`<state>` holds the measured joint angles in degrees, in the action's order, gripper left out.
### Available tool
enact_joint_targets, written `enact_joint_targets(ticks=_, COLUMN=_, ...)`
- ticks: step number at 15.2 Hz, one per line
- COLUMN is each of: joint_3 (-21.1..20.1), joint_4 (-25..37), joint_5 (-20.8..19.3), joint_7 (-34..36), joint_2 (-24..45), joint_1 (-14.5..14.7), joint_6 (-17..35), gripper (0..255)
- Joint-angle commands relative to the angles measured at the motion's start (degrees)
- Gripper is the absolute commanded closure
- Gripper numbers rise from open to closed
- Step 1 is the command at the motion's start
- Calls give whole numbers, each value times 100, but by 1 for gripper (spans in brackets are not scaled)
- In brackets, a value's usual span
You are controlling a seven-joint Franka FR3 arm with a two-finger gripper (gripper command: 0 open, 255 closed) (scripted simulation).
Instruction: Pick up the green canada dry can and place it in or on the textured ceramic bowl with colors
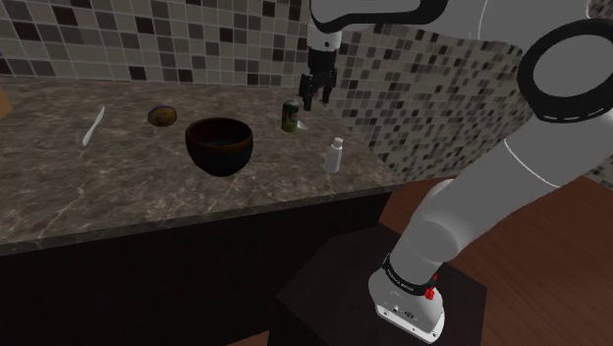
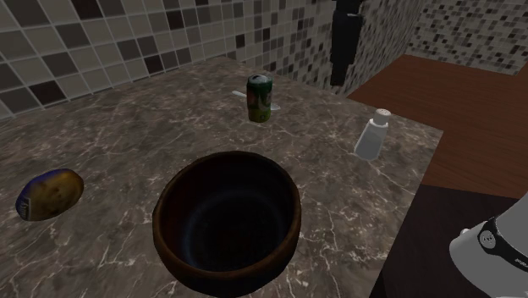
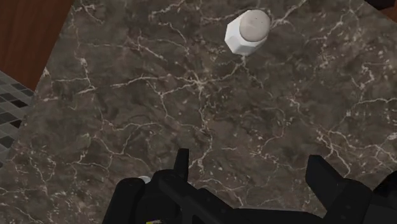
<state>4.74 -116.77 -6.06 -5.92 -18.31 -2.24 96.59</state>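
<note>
The green can (image 1: pixel 291 116) (image 2: pixel 261 97) stands upright on the dark marble counter (image 1: pixel 98 192), toward the tiled back wall. A dark brown bowl (image 1: pixel 219 145) (image 2: pixel 228 222) sits nearer the counter's front edge, to the can's left in the shoulder view, and it holds nothing. My black gripper (image 1: pixel 314 98) (image 2: pixel 341 78) hangs above the counter just right of the can in the shoulder view, a little higher than the can's top. In the wrist view the gripper (image 3: pixel 251 168) is open, with bare marble between its fingers (image 3: pixel 183 162).
A small white shaker (image 1: pixel 335 155) (image 2: pixel 372 134) (image 3: pixel 248 30) stands near the counter's right-hand corner. A brownish potato-like lump (image 1: pixel 163 117) (image 2: pixel 49 193) and a pale knife-like piece (image 1: pixel 92 128) lie left of the bowl. The wooden floor (image 1: pixel 550 236) lies beyond the counter's edge.
</note>
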Motion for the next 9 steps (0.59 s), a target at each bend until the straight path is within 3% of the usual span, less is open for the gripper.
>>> enact_joint_targets(ticks=1, joint_3=98, joint_4=326, joint_5=34, joint_7=-72, joint_2=442, joint_1=-47, joint_6=94, gripper=0)
enact_joint_targets(ticks=9, joint_3=405, joint_4=2074, joint_5=343, joint_7=-371, joint_2=2304, joint_1=-270, joint_6=83, gripper=0)
